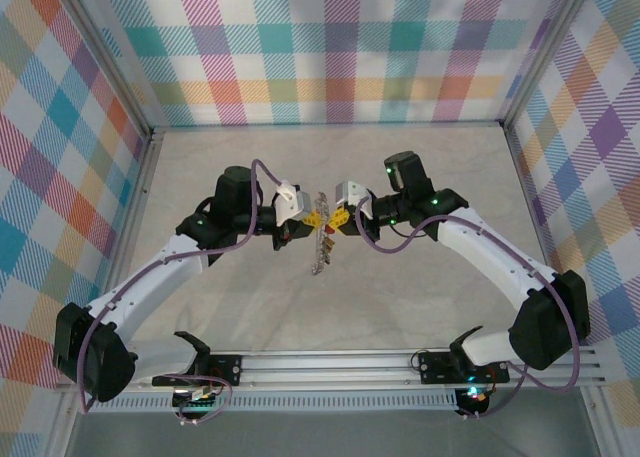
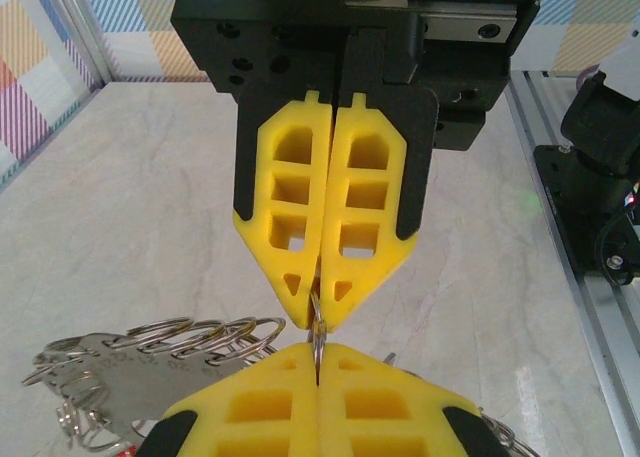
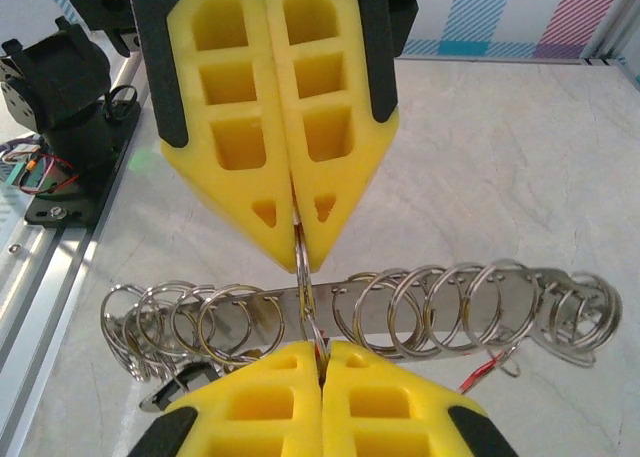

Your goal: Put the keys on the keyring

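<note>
Grey thin-wire keyring (image 3: 303,277) stands upright, edge-on, mid-table (image 3: 500,127), pinched by the clenched left hand (image 3: 297,239) and right hand (image 3: 322,355), yellow and latticed. From it a flat metal strip (image 3: 400,307) threaded with round rings hangs in the air, lengthwise away from the bases.

**Bright, Even Light All Around**

Soft light seems to come from above. The bench (image 1: 431,162) looks pale, with only faint shadows under the arms (image 1: 160,277). Little glints shine on the keyring (image 3: 302,265). Up close, the right gripper (image 3: 322,349) looks a bit fuzzy.
</note>
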You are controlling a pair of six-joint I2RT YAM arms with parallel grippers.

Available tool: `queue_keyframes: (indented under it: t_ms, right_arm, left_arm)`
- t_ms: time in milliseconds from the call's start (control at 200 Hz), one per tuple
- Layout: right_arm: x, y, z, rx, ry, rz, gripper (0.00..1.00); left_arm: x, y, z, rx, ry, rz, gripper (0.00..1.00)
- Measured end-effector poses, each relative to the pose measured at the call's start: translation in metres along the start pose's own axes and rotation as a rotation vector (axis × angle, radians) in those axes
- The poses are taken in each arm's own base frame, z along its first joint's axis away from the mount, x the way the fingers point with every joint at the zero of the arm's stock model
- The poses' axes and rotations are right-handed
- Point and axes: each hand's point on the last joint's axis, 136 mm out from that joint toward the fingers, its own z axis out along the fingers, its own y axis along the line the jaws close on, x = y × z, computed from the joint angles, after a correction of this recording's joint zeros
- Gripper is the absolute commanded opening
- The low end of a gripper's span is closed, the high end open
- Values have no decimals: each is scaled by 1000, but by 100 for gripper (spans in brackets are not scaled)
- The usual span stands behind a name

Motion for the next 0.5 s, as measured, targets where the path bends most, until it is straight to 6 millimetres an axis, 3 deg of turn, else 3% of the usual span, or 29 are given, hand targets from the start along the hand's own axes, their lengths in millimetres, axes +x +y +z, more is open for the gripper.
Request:
queue_keyframes:
  t_ms: [105,500]
  right_arm:
    - [0,2,1,-15,-10,14,17]
    - [-4,8,8,-78,-78,73,23]
  left_arm:
    - [-2,2,0,-10,-16,-2,0]
    - [-9,5,-2,-12,-61,-18,0]
